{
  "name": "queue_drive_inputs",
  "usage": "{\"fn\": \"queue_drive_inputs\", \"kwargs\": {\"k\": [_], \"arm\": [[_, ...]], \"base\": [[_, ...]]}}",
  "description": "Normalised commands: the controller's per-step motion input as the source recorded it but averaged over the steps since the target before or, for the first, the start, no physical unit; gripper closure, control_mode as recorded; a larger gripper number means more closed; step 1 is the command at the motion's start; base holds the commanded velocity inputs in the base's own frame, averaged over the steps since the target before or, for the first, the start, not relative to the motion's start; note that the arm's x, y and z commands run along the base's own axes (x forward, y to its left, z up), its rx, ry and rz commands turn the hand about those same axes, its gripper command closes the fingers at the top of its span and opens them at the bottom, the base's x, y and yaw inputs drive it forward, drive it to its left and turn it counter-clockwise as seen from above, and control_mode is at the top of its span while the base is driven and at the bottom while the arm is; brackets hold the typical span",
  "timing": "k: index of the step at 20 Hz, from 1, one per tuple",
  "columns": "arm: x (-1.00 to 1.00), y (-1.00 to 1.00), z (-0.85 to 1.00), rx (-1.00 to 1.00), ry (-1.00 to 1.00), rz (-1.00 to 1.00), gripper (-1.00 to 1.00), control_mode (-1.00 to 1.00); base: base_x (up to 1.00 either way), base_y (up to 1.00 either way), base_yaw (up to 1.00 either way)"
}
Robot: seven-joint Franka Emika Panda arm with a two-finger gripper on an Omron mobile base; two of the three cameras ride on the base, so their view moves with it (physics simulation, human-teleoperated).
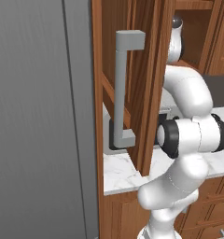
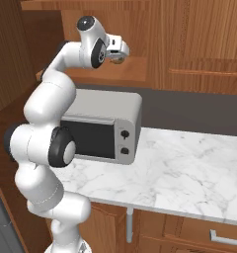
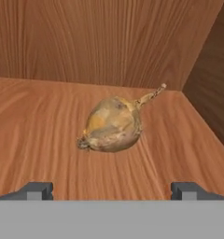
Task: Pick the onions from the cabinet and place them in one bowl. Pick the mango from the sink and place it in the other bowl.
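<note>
Up inside the tall reddish-brown wooden wall cabinet (image 1: pixel 151 70), the tan-yellow onion with a thin stem (image 3: pixel 113 123) lies on its side on the wooden shelf (image 3: pixel 34 130), near the corner where the back panel meets a side wall. Its stem points toward that corner in the hand view. The two-finger gripper (image 3: pixel 112 190) hangs in front of the bulb with its small dark fingertips (image 3: pixel 35 190) spread wide and released, one at each side of the view; the onion sits between their lines but apart from both, untouched.

From the right base view the gripper (image 2: pixel 118 53) reaches over the shelf edge, and a small tan shape just below the hand may be the onion, though it is too blurred to be sure. In the left base view the open cabinet door, with its chunky grey bar handle (image 1: pixel 122 88), hides nearly all of the shelf and the hand; the white arm (image 1: pixel 188 135) passes behind the door's edge.

Below the cabinet, a silver microwave with a dark glass door (image 2: pixel 103 131) stands on the white marble counter (image 2: pixel 189 168); the arm covers its left end. A flat grey panel (image 1: pixel 39 116) takes up the left of the left base view, cut off by the frame.
</note>
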Motion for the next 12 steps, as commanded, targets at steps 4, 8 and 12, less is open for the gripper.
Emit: {"fn": "queue_drive_inputs", "kwargs": {"k": [4,8,12], "arm": [[0.46,-0.02,-0.21,0.0,-0.01,0.0,-1.0,-1.0],[0.31,-0.01,-0.04,-0.01,0.0,0.0,-1.0,-1.0],[0.46,-0.07,-0.03,-0.03,0.0,0.0,-1.0,-1.0]], "base": [[0.0,0.0,0.0],[0.0,0.0,0.0],[0.0,0.0,0.0]]}}
